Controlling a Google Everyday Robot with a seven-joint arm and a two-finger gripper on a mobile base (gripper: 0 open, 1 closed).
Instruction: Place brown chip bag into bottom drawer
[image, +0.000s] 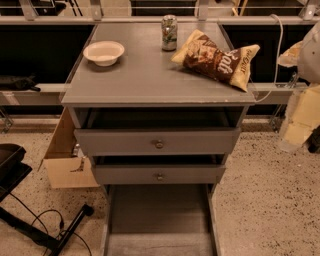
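Item: brown chip bag (216, 59), lying on cabinet top (145, 75) just left of the gripper (311, 52) (open and empty), bottom drawer (159, 215) open well below; risk: crinkly film slips, bag catches on the upper drawers (158, 142).

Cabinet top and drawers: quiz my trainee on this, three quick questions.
1. Which stands nearest the brown chip bag: A white bowl, B can?
2. True or false: the gripper holds the bag.
3. Fill in: the bottom drawer is pulled ___.
Key: 1 B. 2 False; the bag lies on the cabinet top, and the gripper is open and empty. 3 out.
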